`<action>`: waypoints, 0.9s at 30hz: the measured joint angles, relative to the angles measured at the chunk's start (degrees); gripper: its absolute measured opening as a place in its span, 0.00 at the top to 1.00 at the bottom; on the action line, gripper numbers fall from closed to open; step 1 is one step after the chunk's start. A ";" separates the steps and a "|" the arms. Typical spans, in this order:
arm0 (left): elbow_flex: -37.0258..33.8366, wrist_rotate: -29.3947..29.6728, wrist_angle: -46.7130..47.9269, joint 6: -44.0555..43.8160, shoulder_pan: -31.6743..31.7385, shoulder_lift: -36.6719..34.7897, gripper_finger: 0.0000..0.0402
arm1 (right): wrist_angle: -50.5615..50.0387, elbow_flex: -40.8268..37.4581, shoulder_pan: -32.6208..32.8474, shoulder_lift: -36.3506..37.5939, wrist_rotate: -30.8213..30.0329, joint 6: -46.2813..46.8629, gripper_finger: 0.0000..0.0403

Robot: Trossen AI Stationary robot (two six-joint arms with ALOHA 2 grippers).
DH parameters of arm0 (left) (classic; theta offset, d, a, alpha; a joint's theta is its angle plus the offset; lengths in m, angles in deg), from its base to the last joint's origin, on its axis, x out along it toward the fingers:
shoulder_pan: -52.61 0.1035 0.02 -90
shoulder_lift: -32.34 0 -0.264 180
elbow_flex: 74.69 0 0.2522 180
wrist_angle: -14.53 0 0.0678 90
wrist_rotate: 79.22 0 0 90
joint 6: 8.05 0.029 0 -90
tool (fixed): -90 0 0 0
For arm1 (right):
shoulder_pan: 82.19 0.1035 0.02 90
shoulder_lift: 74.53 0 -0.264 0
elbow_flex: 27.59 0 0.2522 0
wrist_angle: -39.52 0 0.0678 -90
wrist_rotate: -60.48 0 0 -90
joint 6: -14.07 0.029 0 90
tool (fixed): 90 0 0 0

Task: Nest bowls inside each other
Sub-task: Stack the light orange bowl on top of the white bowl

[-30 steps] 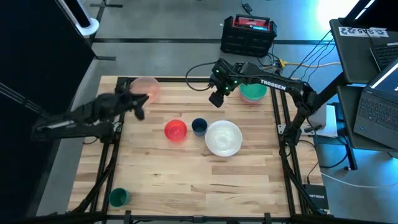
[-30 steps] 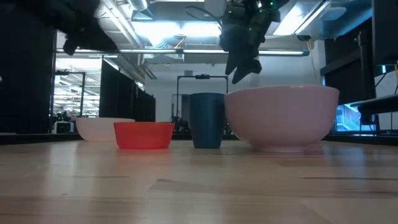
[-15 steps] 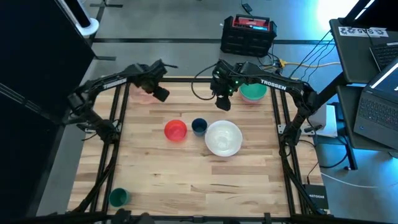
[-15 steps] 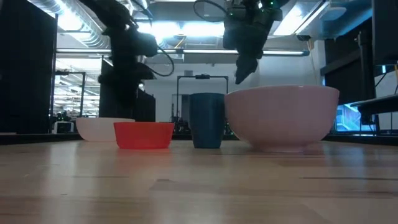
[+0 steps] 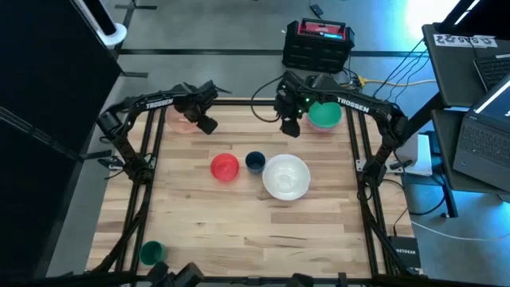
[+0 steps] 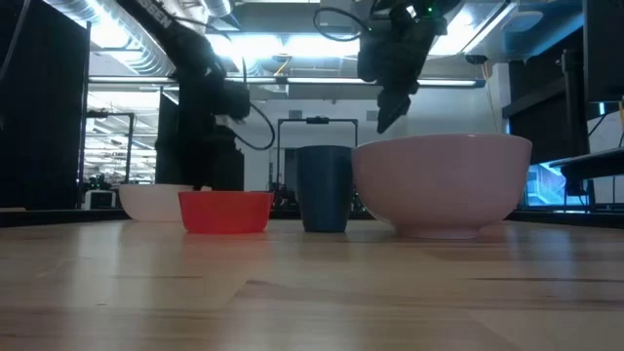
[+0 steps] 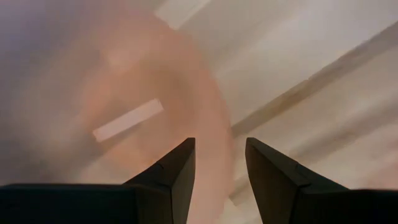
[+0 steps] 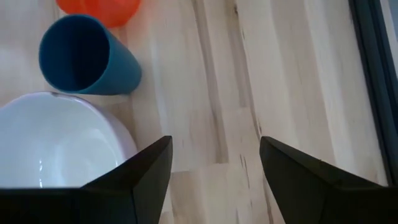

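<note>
The translucent peach-pink bowl (image 5: 180, 119) stands at the table's far left. My left gripper (image 5: 208, 125) points down at its right side, open, and in the left wrist view the fingers (image 7: 217, 146) stand either side of the bowl's rim (image 7: 219, 118). My right gripper (image 5: 291, 127) hangs open above bare wood at the far middle, holding nothing (image 8: 214, 152). The red bowl (image 5: 225, 167), small dark blue bowl (image 5: 255, 162) and large white bowl (image 5: 286, 176) rest in a row mid-table. A green bowl (image 5: 325, 115) sits far right. A small green bowl (image 5: 151, 253) sits near left. My left gripper comes at the peach-pink bowl's rim (image 7: 222, 162) from above, one finger toward the inside and one toward the outside. Whether either finger touches the rim, I cannot tell. The bowl rests on the table.
The table's near half is bare wood (image 5: 263, 231). Metal frame rails (image 5: 362, 159) run along the left and right edges. A black and red box (image 5: 319, 44) stands beyond the far edge. In the low view the white bowl (image 6: 444, 185) and dark blue bowl (image 6: 325, 187) stand tall up front.
My left arm has swung in from the table's left edge toward the far side, tipped its gripper from near level to pointing down, and sunk beside the peach-pink bowl. My right gripper has rolled about its own axis and drifted slightly toward the right. No bowl has moved.
</note>
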 joint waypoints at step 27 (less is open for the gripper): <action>30.14 -1.97 14.20 22.42 -31.92 1.74 1.00 | -2.48 -0.02 -2.10 26.02 -0.14 20.86 0.44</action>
